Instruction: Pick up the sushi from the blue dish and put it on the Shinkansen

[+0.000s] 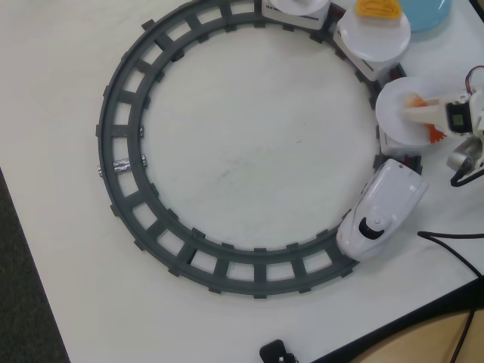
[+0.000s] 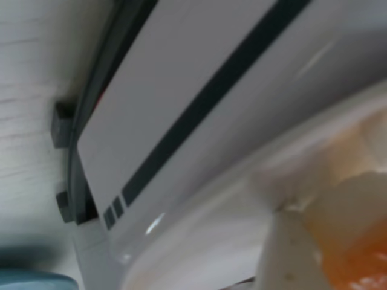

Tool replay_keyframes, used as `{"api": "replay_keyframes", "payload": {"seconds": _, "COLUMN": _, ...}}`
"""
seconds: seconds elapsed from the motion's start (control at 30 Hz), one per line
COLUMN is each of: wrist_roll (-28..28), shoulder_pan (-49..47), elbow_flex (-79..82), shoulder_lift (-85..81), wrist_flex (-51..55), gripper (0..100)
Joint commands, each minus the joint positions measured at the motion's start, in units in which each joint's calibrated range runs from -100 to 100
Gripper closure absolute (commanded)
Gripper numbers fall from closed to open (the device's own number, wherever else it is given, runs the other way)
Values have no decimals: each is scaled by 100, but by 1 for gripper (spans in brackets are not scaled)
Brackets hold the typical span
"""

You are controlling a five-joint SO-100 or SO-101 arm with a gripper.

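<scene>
The sushi [image 1: 417, 100], orange and white with a bright orange tail, is over the round white plate [image 1: 397, 121] of the Shinkansen car right behind the nose car [image 1: 382, 212]. My gripper [image 1: 421, 113] reaches in from the right and is shut on the sushi at the plate; whether the sushi touches the plate I cannot tell. In the wrist view the sushi [image 2: 357, 254] is a blurred orange mass beside one white finger [image 2: 287, 254], above the plate rim [image 2: 242, 199] and the car's striped side [image 2: 199, 109]. The blue dish [image 1: 425, 10] lies at the top right, empty in its visible part.
The grey circular track [image 1: 121, 151] fills the table's middle. A yellow egg piece [image 1: 378, 7] sits on the following white plate [image 1: 374, 38]. Black cables [image 1: 454, 236] run at the right. The table edge runs diagonally at the lower left and lower right.
</scene>
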Motion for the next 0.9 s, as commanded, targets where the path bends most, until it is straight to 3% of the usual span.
{"api": "replay_keyframes", "payload": {"seconds": 0.0, "wrist_roll": -25, "shoulder_pan": -34, "elbow_flex": -36, "shoulder_lift": 85, "wrist_flex": -45, "gripper": 98}}
{"api": "replay_keyframes", "payload": {"seconds": 0.33, "wrist_roll": 132, "shoulder_pan": -237, "elbow_flex": -126, "shoulder_lift": 85, "wrist_flex": 913, "gripper": 78}}
{"api": "replay_keyframes", "payload": {"seconds": 0.63, "wrist_roll": 85, "shoulder_pan": -351, "elbow_flex": -826, "shoulder_lift": -316, "wrist_flex": 2017, "gripper": 77}}
{"api": "replay_keyframes", "payload": {"seconds": 0.87, "wrist_roll": -733, "shoulder_pan": 1049, "elbow_flex": -1338, "shoulder_lift": -2170, "wrist_flex": 2103, "gripper": 78}}
